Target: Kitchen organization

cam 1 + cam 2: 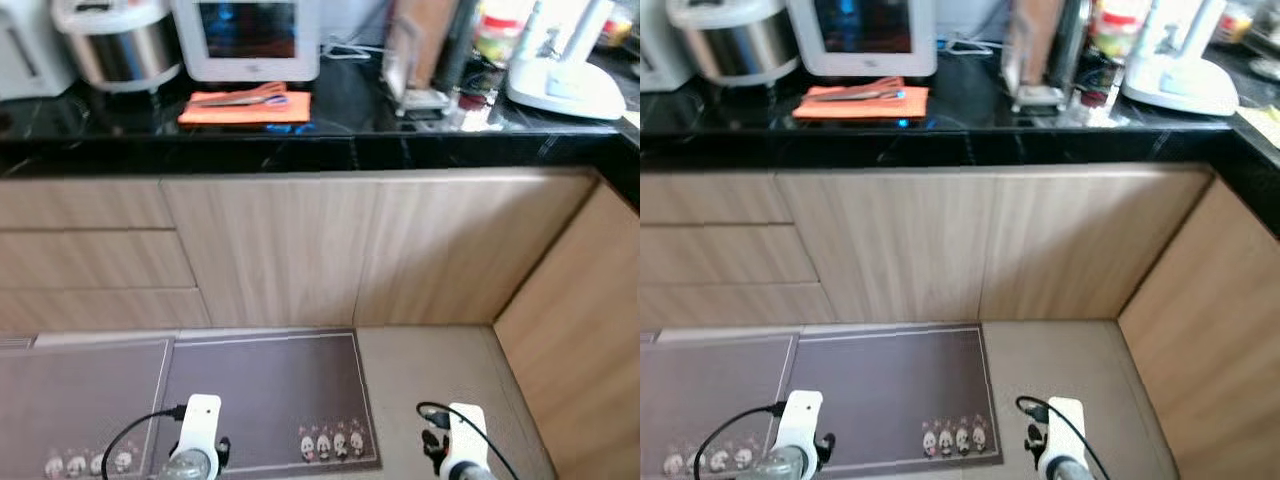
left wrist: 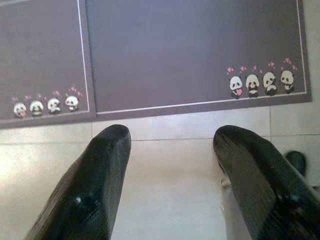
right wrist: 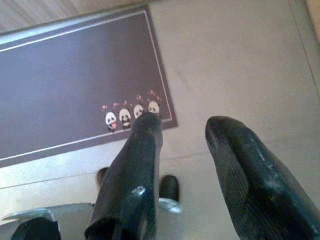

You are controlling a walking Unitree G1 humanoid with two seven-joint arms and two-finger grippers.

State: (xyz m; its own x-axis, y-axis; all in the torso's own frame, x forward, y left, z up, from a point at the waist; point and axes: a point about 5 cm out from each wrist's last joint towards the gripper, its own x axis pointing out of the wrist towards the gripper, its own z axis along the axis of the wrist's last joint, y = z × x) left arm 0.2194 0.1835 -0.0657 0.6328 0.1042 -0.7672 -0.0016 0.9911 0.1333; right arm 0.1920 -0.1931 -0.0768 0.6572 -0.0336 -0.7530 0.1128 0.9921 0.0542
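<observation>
Down at my sides, both arms hang idle over the floor. My left tool has its fingers spread with nothing between them, pointing at pale tile just short of the dark panda mat. My right tool is likewise spread and holds nothing, hanging over bare tile beside the mat's right-hand corner. In the head views I see only the white wrist housings, left and right, each trailing a black cable.

Ahead, the mat lies against the foot of the wood cabinets, with a second mat touching its left edge. To my right a wooden side panel closes the corner, so the open floor is a narrow strip between mat and panel.

The black surface runs across the top and turns at the right end. On it, an orange cloth lies near the front edge, with scissors resting on top. Behind the cloth stands a white appliance with a dark screen, and to its left a steel rice cooker. Further right, a white stand appliance sits near the corner, with jars and boards crowded between, too blurred to name.
</observation>
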